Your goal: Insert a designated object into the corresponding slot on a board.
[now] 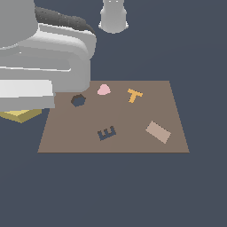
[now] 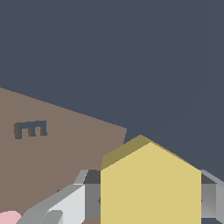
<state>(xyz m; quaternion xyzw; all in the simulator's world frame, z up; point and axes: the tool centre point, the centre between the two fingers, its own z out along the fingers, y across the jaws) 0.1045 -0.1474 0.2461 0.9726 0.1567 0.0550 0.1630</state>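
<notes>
No printed text, labels, brands, numbers or signs readable in either view. Only letter-like forms present, both on board (image 1: 115, 142): dark E-shaped cutout (image 1: 107, 133), recessed in board surface, also visible in wrist view (image 2: 30, 129); orange T-shaped piece (image 1: 134, 95), lying on board near far edge in exterior view. Both are shapes, not print. No markings legible on arm housing.

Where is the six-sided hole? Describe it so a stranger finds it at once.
Start at the big brown board on the dark floor. Go to its far corner on the exterior view's left, next to the grey robot arm; the hole lies there, beside the pink piece. It is a dark hexagon sunk into the board, unlike the E-shaped cutout nearer the front.
</notes>
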